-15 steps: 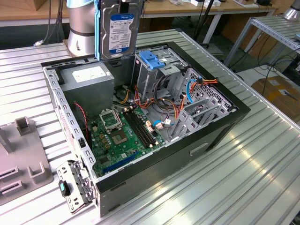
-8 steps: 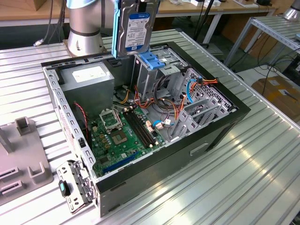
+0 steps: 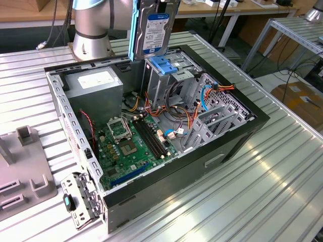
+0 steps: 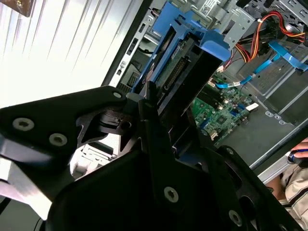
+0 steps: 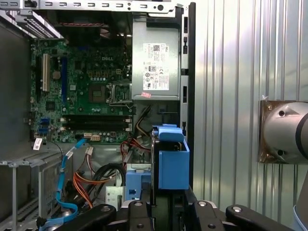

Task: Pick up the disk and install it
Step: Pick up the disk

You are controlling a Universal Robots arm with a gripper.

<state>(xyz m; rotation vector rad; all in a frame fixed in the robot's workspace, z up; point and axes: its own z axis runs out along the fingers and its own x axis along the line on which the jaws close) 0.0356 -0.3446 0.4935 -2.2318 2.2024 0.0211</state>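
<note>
The disk (image 3: 154,27) is in the air above the open case (image 3: 192,171). It stands upright on its edge, with the label side to the camera in the exterior view and the blue rail along the exterior view's left edge. Its lower end hangs just above the metal cage (image 3: 161,83) with a blue clip (image 3: 164,65) on top. I cannot tell if the disk already touches the clip. In both wrist views the black gripper (image 4: 168,115) holds the disk. The jaws are pinching it from its two flat sides, and the blue end of the disk (image 5: 173,163) points down to the inside of the case. The case lies on its side on the ribbed metal surface (image 3: 242,201). Inside it there is the green motherboard (image 3: 128,146), the grey power supply (image 3: 96,85) on the exterior view's left of the cage, and orange and blue cables (image 3: 189,118) on the exterior view's right of the cage. The base of the arm (image 3: 93,30) stands on the surface behind the case, near the power supply.
</note>
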